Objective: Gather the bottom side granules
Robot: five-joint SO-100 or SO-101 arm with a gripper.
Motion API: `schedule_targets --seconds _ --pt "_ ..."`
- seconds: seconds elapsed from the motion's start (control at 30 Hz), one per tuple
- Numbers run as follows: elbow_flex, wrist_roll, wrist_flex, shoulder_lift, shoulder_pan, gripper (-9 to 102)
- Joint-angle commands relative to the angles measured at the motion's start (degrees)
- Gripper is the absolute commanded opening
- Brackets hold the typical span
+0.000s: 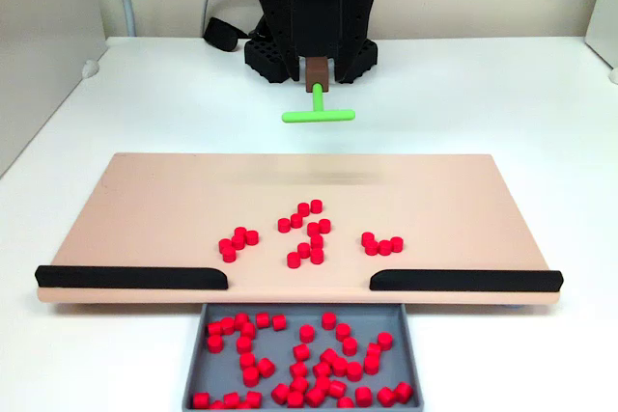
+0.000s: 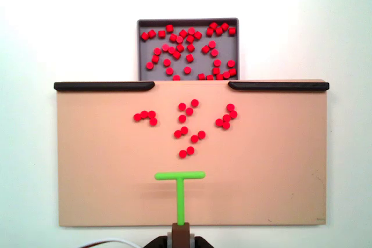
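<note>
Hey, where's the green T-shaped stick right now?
In both fixed views the green T-shaped stick juts from the arm's brown holder at the board's arm-side edge, its crossbar just short of the loose granules mid-board.

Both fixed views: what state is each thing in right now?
Granules on the board: loose, in three small clusters, untouched.
Granules in the tray: collected, scattered inside.
Grey tray: partly filled, sitting at the gap between the rails.
Green T-bar: held by the end effector, clear of the granules.
</note>
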Motion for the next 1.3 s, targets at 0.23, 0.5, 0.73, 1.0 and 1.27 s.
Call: schedule_targets --seconds 0.23,0.5,0.73,1.0,1.27 --pt "-1.8 0.4 -0.4 2.4 -0.2 0" --pt "-1.8 -0.6 -0.4 2.2 0.4 0" --pt "-1.1 -1.1 -0.4 5.1 1.9 0" --pt "-1.1 -0.8 -0.4 4.4 1.5 0" --pt "-1.0 -0.2 -0.4 1.5 1.0 0"
